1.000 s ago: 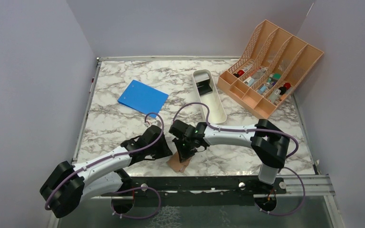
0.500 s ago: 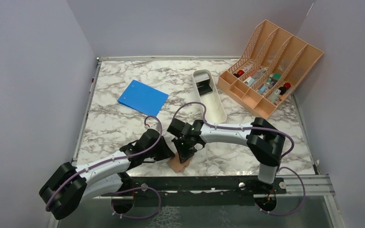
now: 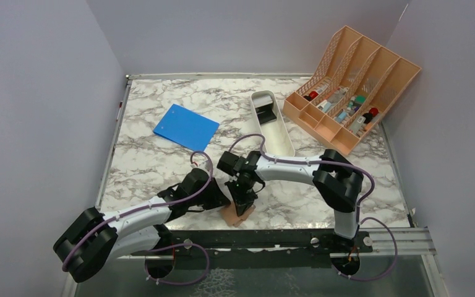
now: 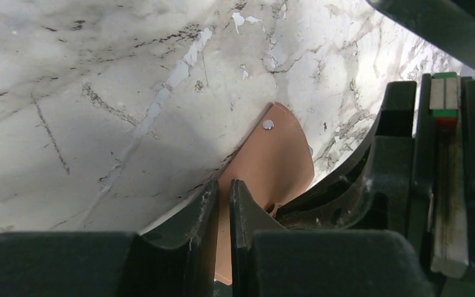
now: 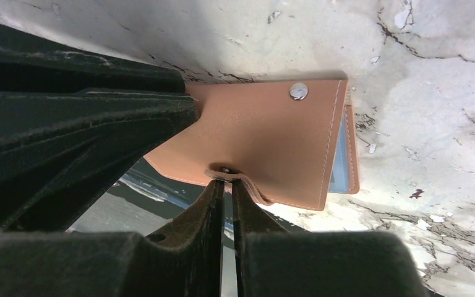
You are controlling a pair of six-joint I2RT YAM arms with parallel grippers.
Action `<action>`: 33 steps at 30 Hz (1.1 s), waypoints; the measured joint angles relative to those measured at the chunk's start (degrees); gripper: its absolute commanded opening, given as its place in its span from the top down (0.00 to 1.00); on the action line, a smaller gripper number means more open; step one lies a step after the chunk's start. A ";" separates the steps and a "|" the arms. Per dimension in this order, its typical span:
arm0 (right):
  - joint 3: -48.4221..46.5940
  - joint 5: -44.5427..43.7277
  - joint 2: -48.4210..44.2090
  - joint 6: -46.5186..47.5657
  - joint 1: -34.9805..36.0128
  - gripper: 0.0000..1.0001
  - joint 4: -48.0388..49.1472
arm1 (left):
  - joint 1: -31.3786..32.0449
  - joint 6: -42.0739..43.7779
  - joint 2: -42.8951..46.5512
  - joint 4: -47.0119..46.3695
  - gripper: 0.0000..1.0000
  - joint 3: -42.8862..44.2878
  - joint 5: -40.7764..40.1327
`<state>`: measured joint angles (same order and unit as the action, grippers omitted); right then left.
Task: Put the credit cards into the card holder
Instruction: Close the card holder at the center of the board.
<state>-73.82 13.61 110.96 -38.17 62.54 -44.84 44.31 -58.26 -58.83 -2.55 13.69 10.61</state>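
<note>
The brown card holder (image 3: 235, 215) lies near the table's front edge, between both grippers. In the left wrist view it (image 4: 276, 162) shows its snap stud, and my left gripper (image 4: 223, 193) is shut on its near edge. In the right wrist view the holder (image 5: 266, 139) shows pale blue-grey inside at its right edge, and my right gripper (image 5: 227, 184) is shut on its small snap tab. From above, the left gripper (image 3: 221, 199) and the right gripper (image 3: 242, 204) almost touch over the holder. No loose credit cards show. A small dark and grey stack (image 3: 265, 111) lies in the white tray.
The long white tray (image 3: 282, 141) stands at the back centre. The peach lattice organiser (image 3: 354, 86) with small items is at the back right. A blue notebook (image 3: 186, 127) lies at the back left. The table's dark front rail (image 3: 284, 238) is just beyond the holder.
Both grippers have crept slightly towards the front edge and closer together over the holder. The right arm's elbow has swung a little left. The holder has barely shifted.
</note>
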 measured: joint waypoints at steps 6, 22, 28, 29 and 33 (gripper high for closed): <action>-0.07 3.32 0.68 -0.33 -1.57 0.86 -0.59 | 0.00 0.02 -0.46 -1.46 0.86 -0.46 0.68; 6.34 0.74 -6.38 -1.51 -1.42 0.86 0.72 | 0.57 0.57 -0.26 1.40 0.85 0.04 4.83; 7.63 -2.45 -8.02 -2.97 0.39 0.86 2.47 | 0.70 0.81 2.29 4.46 0.85 0.98 4.85; 7.72 -3.04 -8.20 -3.23 0.68 0.86 2.60 | 0.70 0.83 2.56 4.81 0.85 0.98 4.85; 8.00 -5.35 -8.85 -4.20 1.38 0.86 2.84 | 0.70 0.79 3.02 5.51 0.85 0.98 4.83</action>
<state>-65.82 8.25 102.10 -42.37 63.92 -42.00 45.01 -57.47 -55.81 2.96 14.68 15.44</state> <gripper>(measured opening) 0.141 0.148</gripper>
